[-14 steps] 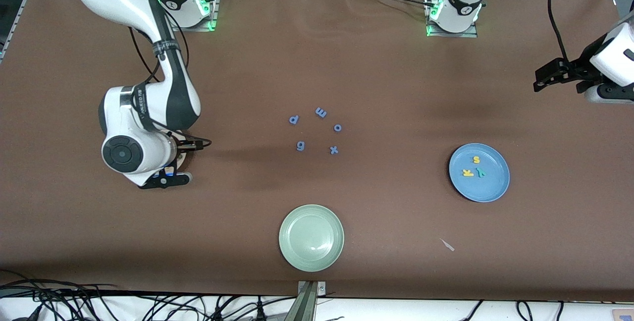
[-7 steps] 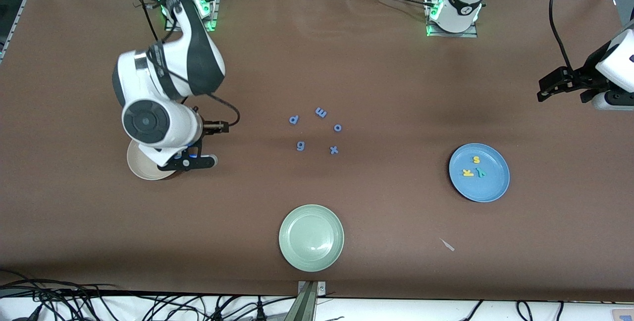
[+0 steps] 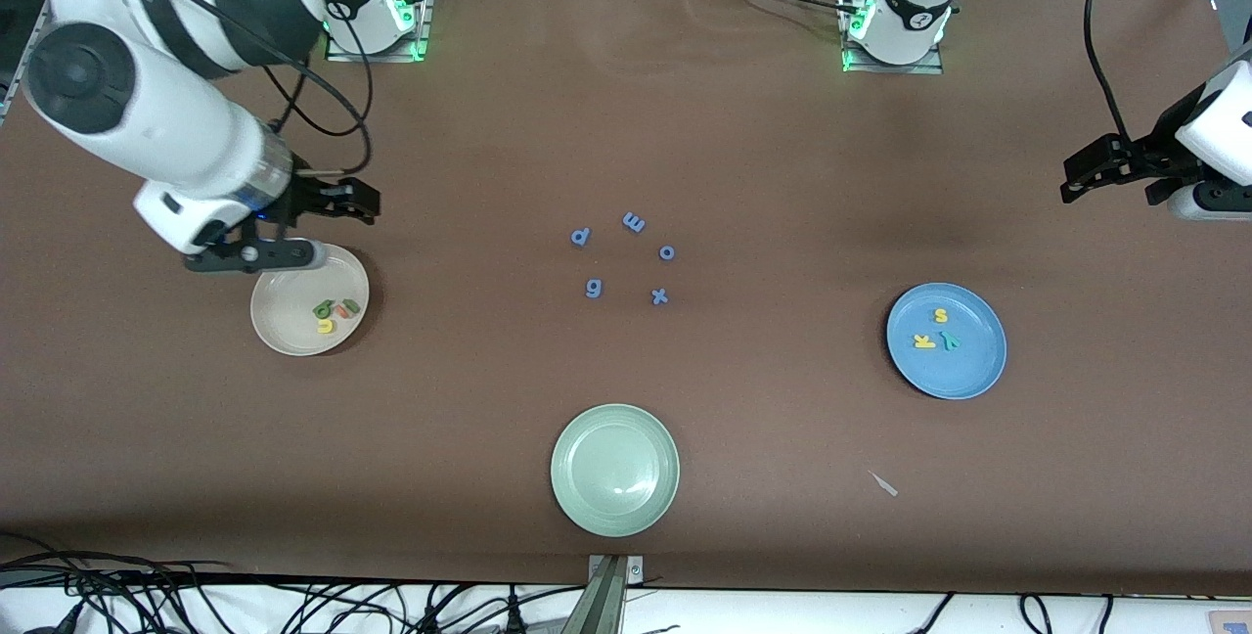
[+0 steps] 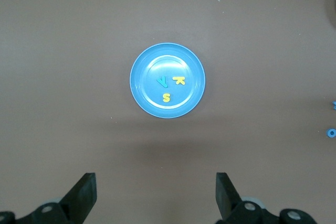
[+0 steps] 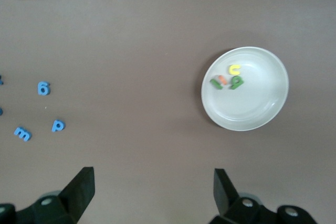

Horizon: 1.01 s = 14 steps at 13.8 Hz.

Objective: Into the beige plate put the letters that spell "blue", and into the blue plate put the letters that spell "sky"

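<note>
Looking down from across the table, the front view shows all three plates at once, which neither wrist view does. The beige plate (image 3: 309,312) lies at mid-left of that frame with the letters that spell "blue" (image 3: 334,313) bunched in it; the blue plate (image 3: 946,340) lies at mid-right holding the letters that spell "sky" (image 3: 936,333). A pale green plate (image 3: 614,470) sits at lower centre, and five blue letters (image 3: 626,257) lie scattered at the middle of the table.

The right wrist view gives the closer look at the beige plate (image 5: 245,88): a yellow u, an orange piece and two green pieces, lying close together in a cluster off the plate's centre. The left wrist view does the same for the blue plate (image 4: 167,80), where a yellow k, a yellow s and a teal y lie apart but close together.

The right gripper (image 3: 337,203) hangs in the air at the upper left of the front frame, just above the beige plate's edge, fingers spread wide and empty. The left gripper (image 3: 1100,167) hangs at the right edge of the frame, fingers likewise wide apart, holding nothing.
</note>
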Each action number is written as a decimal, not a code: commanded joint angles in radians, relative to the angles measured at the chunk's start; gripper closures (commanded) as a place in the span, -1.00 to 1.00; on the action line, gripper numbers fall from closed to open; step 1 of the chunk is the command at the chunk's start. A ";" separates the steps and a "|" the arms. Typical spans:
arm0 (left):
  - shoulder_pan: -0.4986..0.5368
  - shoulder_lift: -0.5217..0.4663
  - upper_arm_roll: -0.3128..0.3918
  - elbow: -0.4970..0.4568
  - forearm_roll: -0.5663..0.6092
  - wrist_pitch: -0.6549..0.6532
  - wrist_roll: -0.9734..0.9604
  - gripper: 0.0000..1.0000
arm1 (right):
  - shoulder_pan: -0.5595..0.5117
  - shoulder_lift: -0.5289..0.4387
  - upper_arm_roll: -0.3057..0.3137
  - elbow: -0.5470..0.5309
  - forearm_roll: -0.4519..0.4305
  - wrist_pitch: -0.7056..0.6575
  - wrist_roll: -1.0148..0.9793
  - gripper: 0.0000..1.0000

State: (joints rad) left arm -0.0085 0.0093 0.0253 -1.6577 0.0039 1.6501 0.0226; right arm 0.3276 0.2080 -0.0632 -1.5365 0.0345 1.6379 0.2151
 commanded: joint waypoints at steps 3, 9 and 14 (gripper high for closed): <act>0.004 0.014 -0.005 0.027 0.036 -0.004 -0.004 -1.00 | -0.197 -0.136 0.145 -0.073 -0.024 0.033 -0.002 -1.00; 0.004 0.014 -0.005 0.027 0.034 -0.006 -0.004 -1.00 | -0.320 -0.174 0.141 -0.070 -0.021 0.045 -0.005 -1.00; 0.004 0.012 -0.005 0.027 0.034 -0.006 -0.004 -1.00 | -0.375 -0.182 0.141 -0.126 -0.024 0.039 -0.040 -1.00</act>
State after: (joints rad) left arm -0.0077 0.0103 0.0257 -1.6559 0.0039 1.6501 0.0226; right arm -0.0282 0.0636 0.0598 -1.5987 0.0228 1.6629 0.1847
